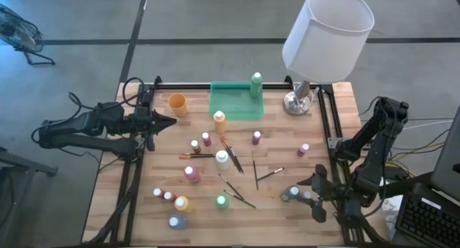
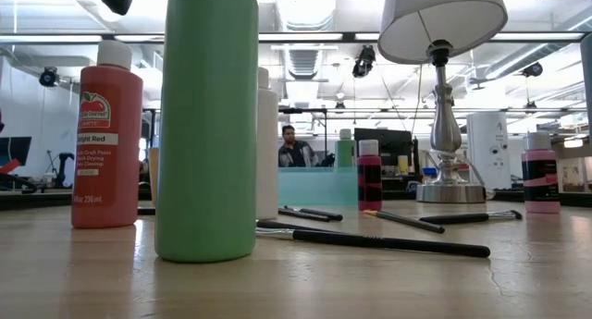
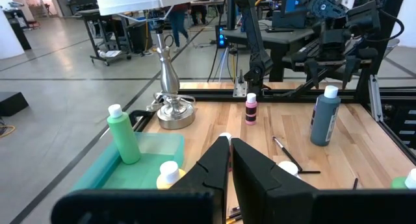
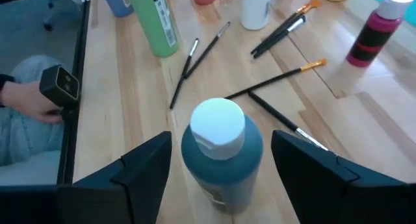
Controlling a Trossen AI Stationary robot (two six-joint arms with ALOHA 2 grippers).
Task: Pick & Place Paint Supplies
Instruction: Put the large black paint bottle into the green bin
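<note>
The right hand (image 4: 221, 162) hovers at the near right of the worktop (image 1: 338, 126) with its open fingers above and behind a teal bottle (image 4: 221, 152); gaps show on both sides of the bottle, so nothing is clamped. The bottle stands upright on its own base, which is why it needs no support, and the pose fits either a grasp about to close or a bottle just set down; which of the two cannot be told. The left hand (image 3: 229, 160) hovers over the far left of the worktop near the orange cup (image 1: 177, 103), its fingers pressed together and empty, apparently waiting. The green tray (image 1: 236, 104) at the far edge looks like the collecting place: one green bottle (image 1: 256, 84) already stands in its corner, upright against the wall. The other bottles stand scattered over the middle and near part, the yellow-orange one right by the tray, with the brushes (image 1: 237, 188) lying flat among them, some crossing. A lamp (image 1: 302, 97) stands just beside the tray, so any carry from the right side has to clear it.
</note>
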